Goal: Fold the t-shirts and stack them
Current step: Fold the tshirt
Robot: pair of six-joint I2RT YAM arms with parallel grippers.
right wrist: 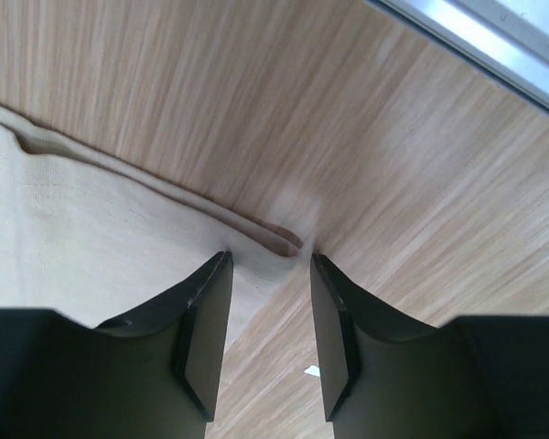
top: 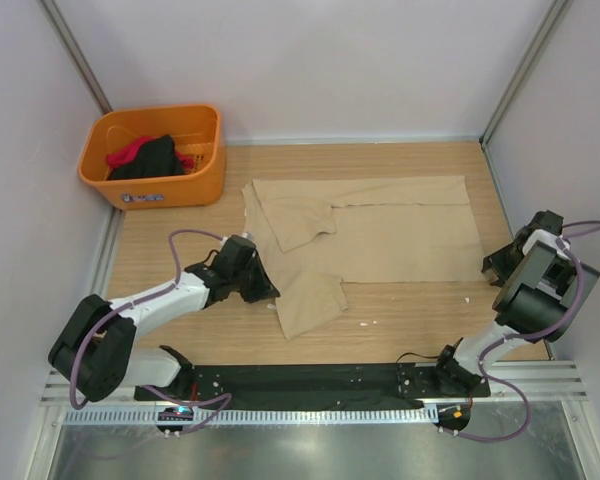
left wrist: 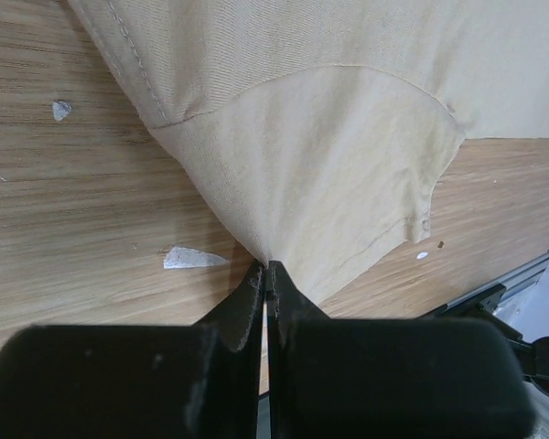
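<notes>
A large tan t-shirt (top: 400,230) lies spread across the middle of the table, one sleeve folded toward the near left. My left gripper (top: 268,293) is at that sleeve's left edge. In the left wrist view it (left wrist: 267,270) is shut on a pinch of the tan cloth (left wrist: 329,137), which fans out from the tips. My right gripper (top: 495,268) is at the shirt's near right corner. In the right wrist view it (right wrist: 270,261) stands open, its fingers on either side of the hem corner (right wrist: 279,242). A black t-shirt (top: 150,160) and a red one (top: 130,150) lie bunched in the basket.
The orange plastic basket (top: 170,192) stands at the back left against the wall. Walls close in the table on the left, back and right. A metal rail (top: 310,400) runs along the near edge. Small white flecks (left wrist: 194,258) lie on the wood.
</notes>
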